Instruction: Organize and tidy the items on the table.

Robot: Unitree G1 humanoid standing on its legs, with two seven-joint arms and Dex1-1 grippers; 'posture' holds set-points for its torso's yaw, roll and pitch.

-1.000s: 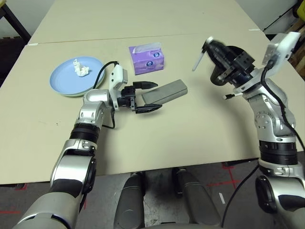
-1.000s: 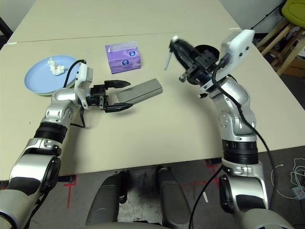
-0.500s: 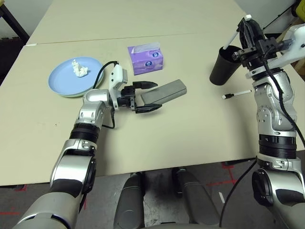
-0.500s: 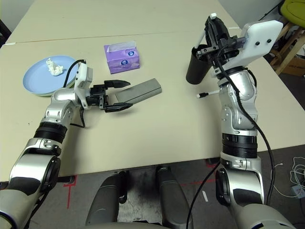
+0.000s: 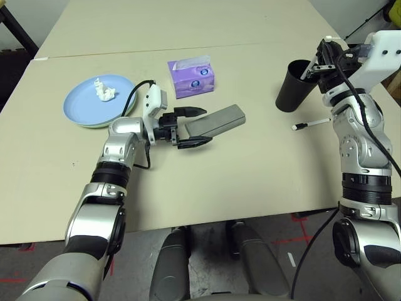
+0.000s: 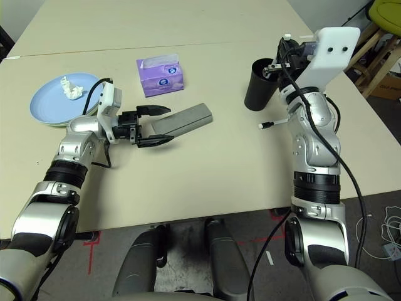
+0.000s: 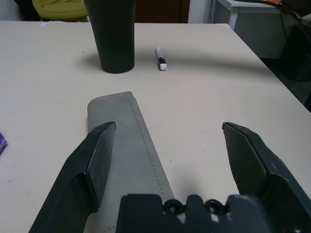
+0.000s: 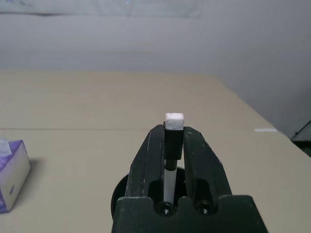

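On the matte beige table [image 5: 250, 169], a grey oblong glasses case [image 5: 216, 122] with stitched edges lies mid-table, its near-left end between the spread fingers of my left gripper [image 5: 191, 127], which stands wide and grips nothing. At far right, my right gripper [image 8: 174, 145] pinches 1 thin white pen [image 8: 173, 127] over the black tapered cup [image 5: 293, 86]; its lower end is hidden. Another pen [image 5: 311, 124] lies just near the cup. Far left, a crumpled tissue wad [image 5: 103, 89] sits on the blue plate [image 5: 81, 106]; a purple tissue box [image 5: 192, 77] stands between.

The table [image 5: 250, 169] looks matt beige; the case [image 7: 129, 145] is stitched grey fabric; the cup [image 5: 292, 94] is matt black plastic.
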